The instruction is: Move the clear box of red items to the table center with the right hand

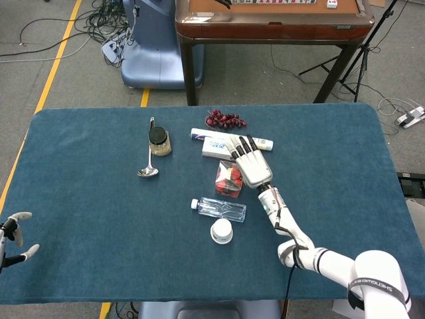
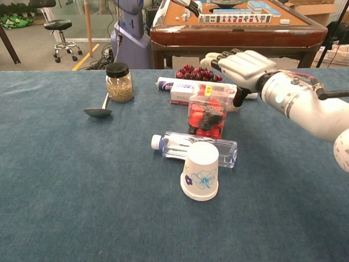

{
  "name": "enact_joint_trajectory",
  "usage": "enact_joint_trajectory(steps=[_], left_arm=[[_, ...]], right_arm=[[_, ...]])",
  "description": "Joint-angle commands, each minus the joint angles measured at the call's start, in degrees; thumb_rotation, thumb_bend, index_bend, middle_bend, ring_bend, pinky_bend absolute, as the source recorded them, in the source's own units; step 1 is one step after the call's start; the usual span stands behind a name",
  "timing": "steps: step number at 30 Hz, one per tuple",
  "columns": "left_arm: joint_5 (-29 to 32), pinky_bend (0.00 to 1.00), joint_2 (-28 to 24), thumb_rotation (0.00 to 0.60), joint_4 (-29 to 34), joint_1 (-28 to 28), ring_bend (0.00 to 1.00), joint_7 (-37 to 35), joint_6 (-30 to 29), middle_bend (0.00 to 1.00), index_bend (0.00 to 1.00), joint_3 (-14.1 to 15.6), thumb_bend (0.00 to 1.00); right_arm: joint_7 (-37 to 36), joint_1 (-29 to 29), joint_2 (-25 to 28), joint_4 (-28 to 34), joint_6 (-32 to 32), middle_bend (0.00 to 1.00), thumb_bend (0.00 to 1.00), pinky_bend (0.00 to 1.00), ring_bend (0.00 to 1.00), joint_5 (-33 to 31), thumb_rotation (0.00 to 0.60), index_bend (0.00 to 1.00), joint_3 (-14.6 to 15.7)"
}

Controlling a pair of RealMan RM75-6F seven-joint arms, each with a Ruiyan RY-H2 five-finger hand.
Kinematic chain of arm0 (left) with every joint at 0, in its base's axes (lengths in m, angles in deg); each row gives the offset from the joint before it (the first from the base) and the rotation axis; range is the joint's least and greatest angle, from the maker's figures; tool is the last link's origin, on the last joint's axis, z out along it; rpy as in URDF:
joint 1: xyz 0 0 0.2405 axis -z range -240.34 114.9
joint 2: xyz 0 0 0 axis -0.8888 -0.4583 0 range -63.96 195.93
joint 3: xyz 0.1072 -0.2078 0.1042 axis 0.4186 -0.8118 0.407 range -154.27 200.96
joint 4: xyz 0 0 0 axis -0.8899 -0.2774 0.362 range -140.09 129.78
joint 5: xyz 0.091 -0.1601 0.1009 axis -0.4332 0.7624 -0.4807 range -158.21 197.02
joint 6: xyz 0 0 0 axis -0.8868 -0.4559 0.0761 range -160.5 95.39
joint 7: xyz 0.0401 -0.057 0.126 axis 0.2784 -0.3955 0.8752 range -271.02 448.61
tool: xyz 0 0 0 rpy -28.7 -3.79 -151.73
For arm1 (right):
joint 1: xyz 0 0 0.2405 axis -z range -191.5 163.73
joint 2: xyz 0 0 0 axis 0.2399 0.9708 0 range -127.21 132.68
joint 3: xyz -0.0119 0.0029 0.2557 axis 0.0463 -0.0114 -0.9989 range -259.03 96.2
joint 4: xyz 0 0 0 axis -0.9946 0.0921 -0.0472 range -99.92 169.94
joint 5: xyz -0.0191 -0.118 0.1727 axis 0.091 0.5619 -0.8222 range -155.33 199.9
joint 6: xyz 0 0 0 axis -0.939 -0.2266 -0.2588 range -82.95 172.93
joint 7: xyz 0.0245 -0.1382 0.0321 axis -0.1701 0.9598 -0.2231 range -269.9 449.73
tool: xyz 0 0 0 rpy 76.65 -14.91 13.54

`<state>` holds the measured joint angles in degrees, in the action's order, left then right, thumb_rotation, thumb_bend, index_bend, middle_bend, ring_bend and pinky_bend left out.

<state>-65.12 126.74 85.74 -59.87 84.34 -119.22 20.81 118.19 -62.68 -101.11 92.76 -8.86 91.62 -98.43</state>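
Chest view shows the right hand [image 2: 240,64] open at the right side of the clear box of red items [image 2: 207,112], the box standing on the table [image 2: 65,180] just behind the lying water bottle [image 2: 193,147] and paper cup [image 2: 200,171].

The left hand [image 1: 12,234] hangs open at the table's near-left edge.

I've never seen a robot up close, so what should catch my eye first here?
The white right hand near the table's middle, open beside a clear box of red items. Just in front of the box lie a water bottle on its side and an upside-down paper cup.
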Motion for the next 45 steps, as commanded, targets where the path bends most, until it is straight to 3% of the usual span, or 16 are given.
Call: enact_joint_trajectory(steps=[1, 8, 19, 24, 28, 35, 45], left_arm=[[0.0, 0.85, -0.1, 0.600, 0.0, -0.1, 0.56, -0.1, 0.0, 0.67, 0.31, 0.0, 0.02], [0.0, 0.85, 0.1, 0.600, -0.3, 0.1, 0.56, 0.2, 0.5, 0.67, 0.31, 0.1, 0.02], [-3.0, 0.84, 0.4, 0.600, 0.4, 0.1, 0.55, 1.7, -1.1, 0.67, 0.32, 0.7, 0.02], [-5.5, 0.69, 0.4, 0.600, 1.6, 0.1, 0.47, 4.8, -1.9, 0.56, 0.33, 1.6, 0.02], [-7.2, 0.58, 1.4, 0.600, 1.4, 0.1, 0.45, 6.4, -3.0, 0.53, 0.33, 1.8, 0.02], [-8.0, 0.56, 2.0, 0.600, 1.5, -0.1, 0.45, 8.5, -3.7, 0.52, 0.33, 2.0, 0.02], [-7.2, 0.56, 2.3, 0.600, 1.8, 0.8, 0.43, 8.9, -1.9, 0.49, 0.32, 1.8, 0.02]], right_arm=[[-0.3, -0.3, 0.1, 0.0, -0.2, 0.00, 0.00, 0.03, 0.00, 0.0, 0.600, 0.00, 0.0], [1.0, 3.9, 6.9, 8.8, -4.5, 0.00, 0.00, 0.03, 0.00, 1.1, 0.600, 0.00, 2.4], [7.7, 19.0, 27.6, 34.0, -17.0, 0.00, 0.00, 0.03, 0.00, 0.6, 0.600, 0.00, 10.8], [4.6, 26.5, 35.1, 40.5, -23.6, 0.00, 0.00, 0.03, 0.00, -0.3, 0.600, 0.00, 13.6], [1.3, 31.3, 38.6, 42.0, -28.0, 0.00, 0.00, 0.03, 0.00, 1.2, 0.600, 0.00, 15.5], [-6.9, 38.1, 39.8, 40.6, -34.8, 0.03, 0.00, 0.03, 0.00, 6.6, 0.600, 0.03, 18.0], [-12.0, 40.9, 40.5, 38.3, -36.5, 0.05, 0.00, 0.03, 0.00, 7.8, 0.600, 0.07, 16.2]])
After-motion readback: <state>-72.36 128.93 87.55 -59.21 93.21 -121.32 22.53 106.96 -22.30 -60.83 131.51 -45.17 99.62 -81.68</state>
